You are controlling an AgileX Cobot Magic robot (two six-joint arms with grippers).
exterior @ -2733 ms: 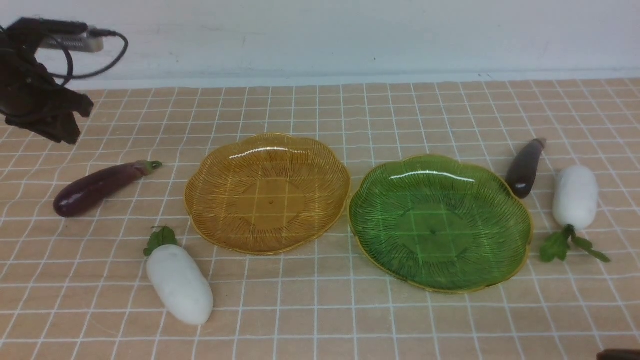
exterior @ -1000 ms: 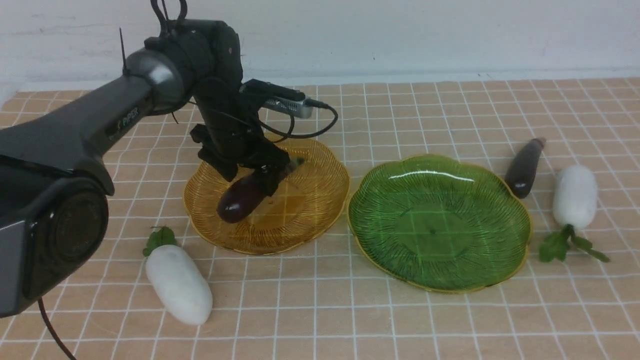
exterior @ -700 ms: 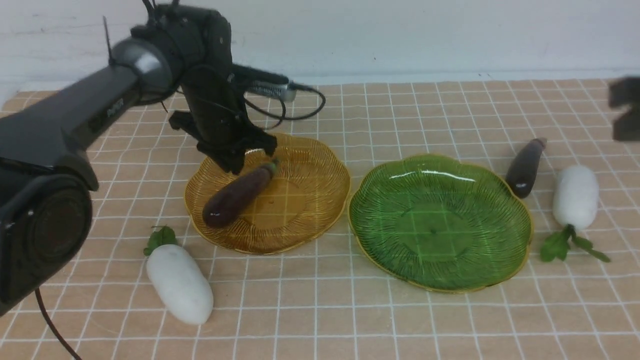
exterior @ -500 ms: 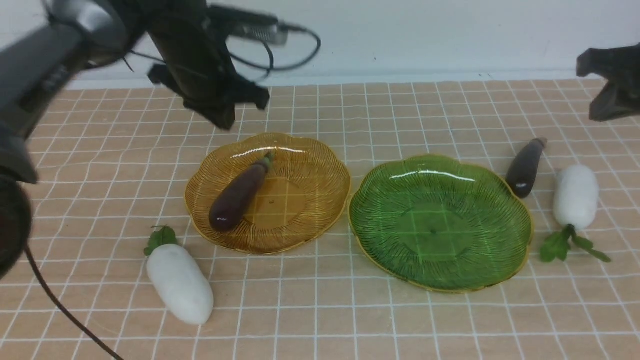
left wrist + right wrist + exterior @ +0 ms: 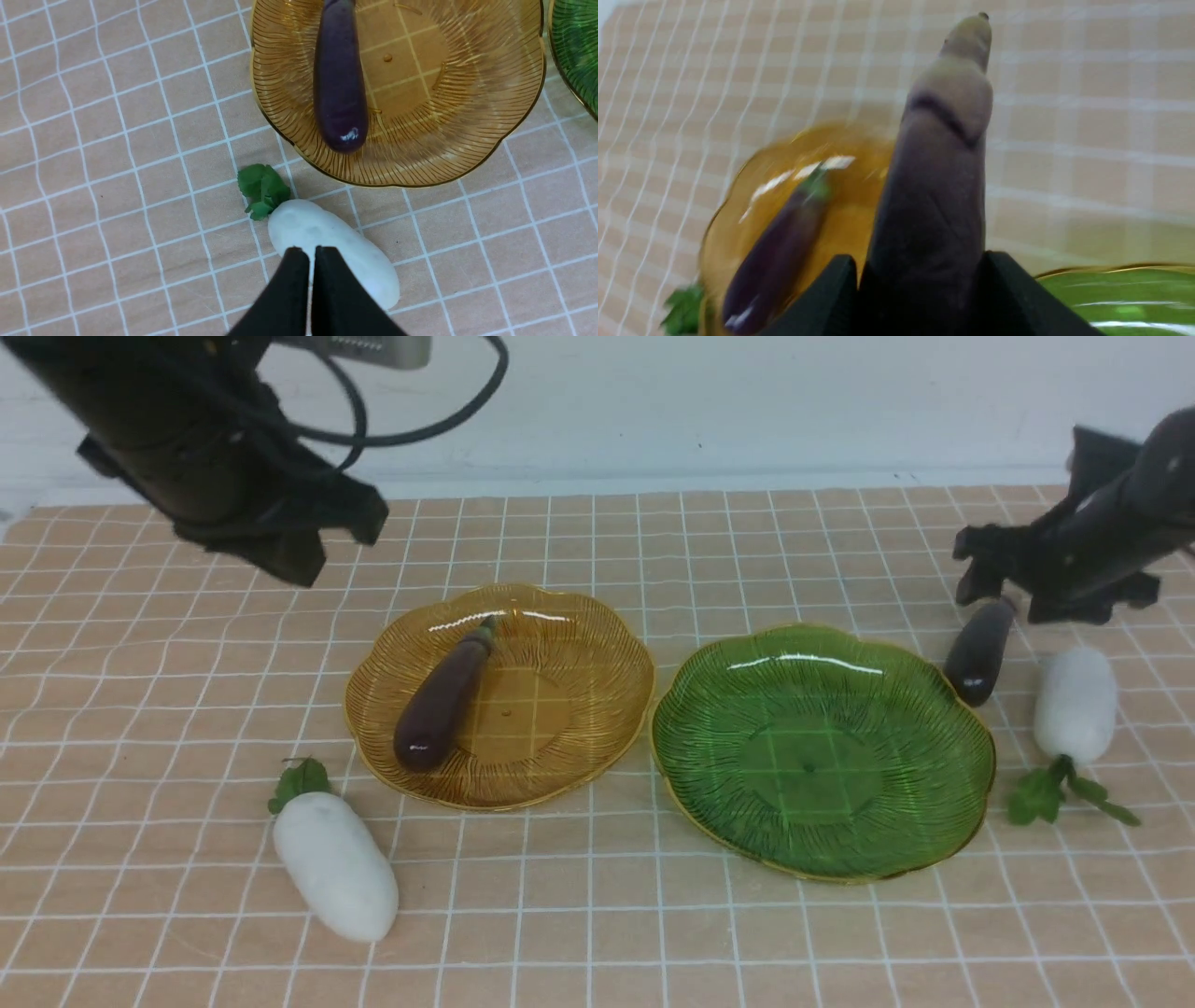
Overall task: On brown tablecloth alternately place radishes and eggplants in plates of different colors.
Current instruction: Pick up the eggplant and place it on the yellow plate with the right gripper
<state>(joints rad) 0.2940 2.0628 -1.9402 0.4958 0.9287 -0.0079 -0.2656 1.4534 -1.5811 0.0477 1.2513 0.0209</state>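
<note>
Key relation: right gripper (image 5: 1022, 597) is raised, holding the loose eggplant (image 5: 976, 658). In the right wrist view the jaws sit one on each side of it, across its long axis. The jaws are closed on it, and the frame is blurred.

The loose eggplant is held up off the cloth (image 5: 653, 933). Its axis runs roughly near-far, stem away from the robot and fat end toward it. Likely next move: a short carry left into the green plate, which holds nothing. The right arm is clearly the nearer one.

Left gripper (image 5: 306, 254) is pinched shut and empty, raised over the left side. The left wrist view looks down past it at the left radish (image 5: 317, 224). It is well apart from the loose eggplant.

Counts:
- Eggplants: 2. One is the loose one; the other eggplant (image 5: 439, 705) lies in the amber plate (image 5: 579, 691), stem toward the far rim.
- Radishes: 2, both on the cloth. The left radish is near the amber plate; the right radish (image 5: 1074, 705) is right of the green plate, leaves toward the robot.
- Plates: 2, side by side.
</note>
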